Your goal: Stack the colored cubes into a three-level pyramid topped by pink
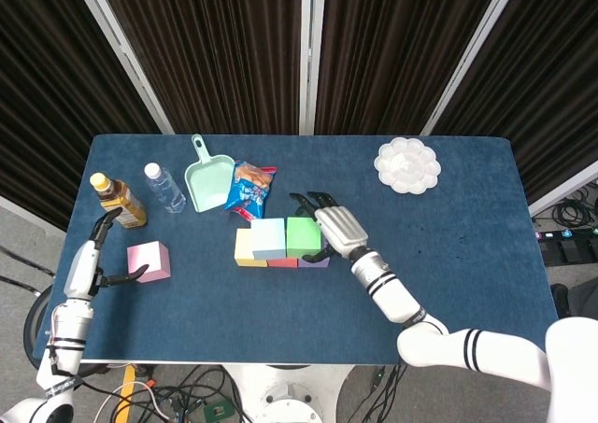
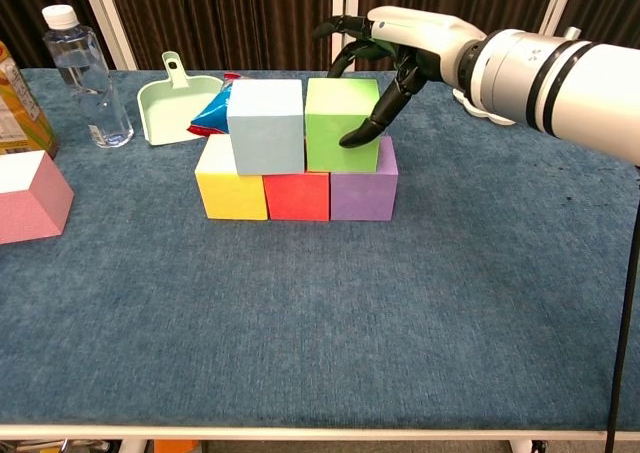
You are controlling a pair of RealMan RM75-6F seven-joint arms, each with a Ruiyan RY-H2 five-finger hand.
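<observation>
The pink cube (image 1: 149, 260) sits alone at the left edge of the head view, well apart from the stack in the middle of the frame, and it is the piece the pyramid still lacks. The left hand (image 1: 101, 255) lies just beside it on its left, fingers spread apart with one dark fingertip reaching toward the cube's lower left corner; whether it touches is too small to tell, and the hand holds nothing. That hand is far nearer the pink cube than the other, so I judge the coming lift falls to it, with the stack lying to the cube's right.

In the chest view the base row reads yellow cube (image 2: 231, 190), red cube (image 2: 297, 195), purple cube (image 2: 364, 192), touching side by side, with the light blue cube (image 2: 265, 125) and green cube (image 2: 342, 123) set on them. The right hand (image 2: 385, 58) wraps around the green cube from behind and from its right side, thumb on its front right face; it looks like a light grip.

The far fingers are hidden behind the green cube. The left hand is cut out of the chest view, where the pink cube is clipped at the left edge
</observation>
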